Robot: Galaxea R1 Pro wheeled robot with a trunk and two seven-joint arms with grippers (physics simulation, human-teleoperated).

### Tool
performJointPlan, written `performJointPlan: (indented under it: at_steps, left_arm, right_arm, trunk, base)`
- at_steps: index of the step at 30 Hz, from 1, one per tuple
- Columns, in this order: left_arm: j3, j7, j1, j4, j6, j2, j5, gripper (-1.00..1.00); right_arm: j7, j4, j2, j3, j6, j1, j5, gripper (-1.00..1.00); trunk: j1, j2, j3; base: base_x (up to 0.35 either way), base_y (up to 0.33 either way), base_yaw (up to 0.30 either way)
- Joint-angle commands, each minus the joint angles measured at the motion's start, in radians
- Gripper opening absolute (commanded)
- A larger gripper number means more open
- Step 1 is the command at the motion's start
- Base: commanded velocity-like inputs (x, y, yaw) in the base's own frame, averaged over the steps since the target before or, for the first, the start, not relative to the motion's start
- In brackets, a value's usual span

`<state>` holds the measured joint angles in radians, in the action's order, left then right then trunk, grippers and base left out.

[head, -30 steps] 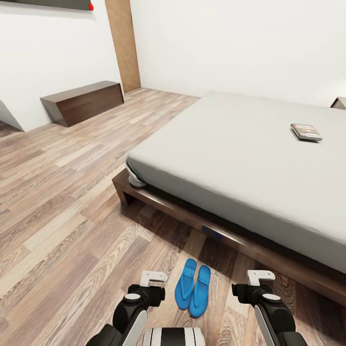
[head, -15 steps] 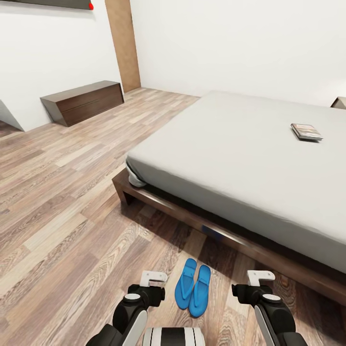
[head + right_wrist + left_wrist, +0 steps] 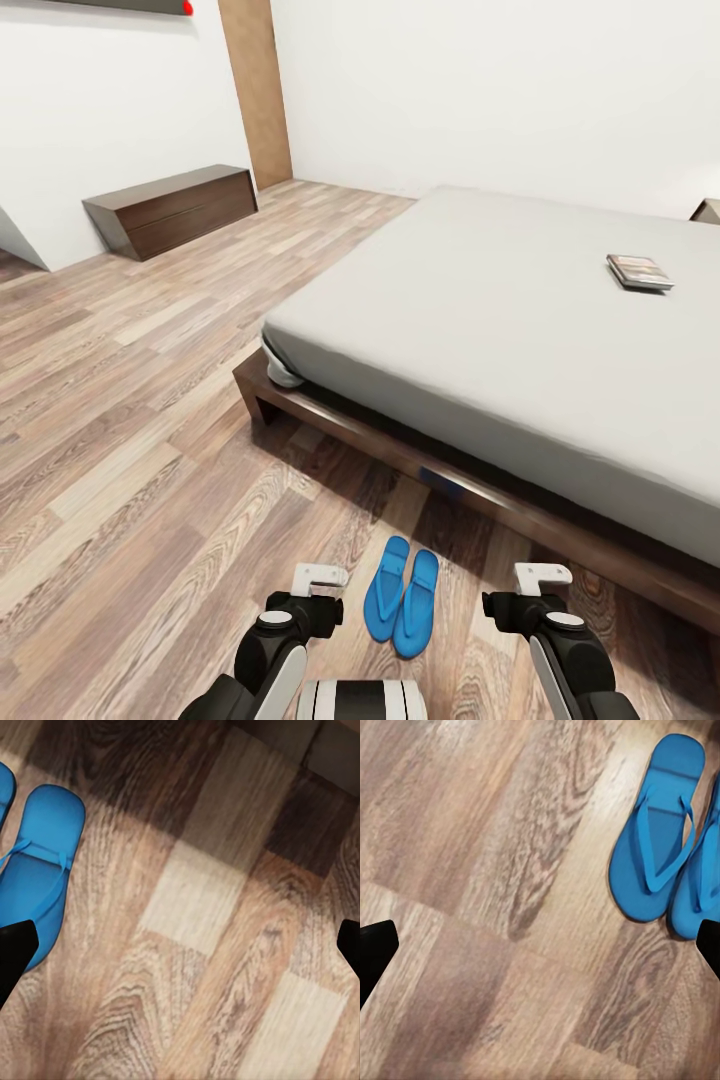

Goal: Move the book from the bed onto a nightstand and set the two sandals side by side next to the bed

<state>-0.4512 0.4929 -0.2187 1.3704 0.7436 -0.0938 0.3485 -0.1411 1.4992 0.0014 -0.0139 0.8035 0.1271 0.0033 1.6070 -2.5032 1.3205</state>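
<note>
Head view alone shows book [image 3: 639, 271] flat far across bed [image 3: 520, 330]; wrist cams show both sandals [image 3: 656, 840] touching side by side on floor [image 3: 130, 420] beside bed, long axes toward it, left gripper [image 3: 320, 577] & right gripper [image 3: 541, 575] wide apart, empty.

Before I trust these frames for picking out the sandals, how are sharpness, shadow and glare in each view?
Head view: evenly lit, the sandals crisp on the floor, with a dark shadow under the bed. Left wrist view: soft blur, a pale sheen on the planks beside the sandals. Right wrist view: also soft, shadow darkening the boards by the bed frame.
</note>
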Motion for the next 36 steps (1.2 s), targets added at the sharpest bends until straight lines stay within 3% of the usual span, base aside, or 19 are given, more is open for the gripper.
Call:
performJointPlan:
  at_steps: [1, 15, 36]
  left_arm:
    - [-0.001, 0.010, -0.001, 0.001, 0.002, 0.000, 0.010, 1.00]
    - [-0.003, 0.010, -0.001, 0.001, 0.002, 0.000, 0.010, 1.00]
    - [-0.003, 0.010, -0.001, 0.001, 0.002, 0.000, 0.010, 1.00]
  right_arm:
    - [-0.003, 0.001, 0.000, 0.000, 0.005, 0.000, 0.000, 1.00]
    - [-0.003, 0.001, 0.000, 0.001, 0.005, -0.003, 0.001, 1.00]
    - [-0.005, 0.001, 0.002, 0.002, 0.005, -0.016, 0.001, 1.00]
  trunk:
    - [0.000, 0.000, 0.001]
    - [0.000, 0.000, 0.011]
    - [0.000, 0.000, 0.016]
  base:
    - [0.000, 0.000, 0.000]
    - [0.000, 0.000, 0.032]
    - [0.000, 0.000, 0.149]
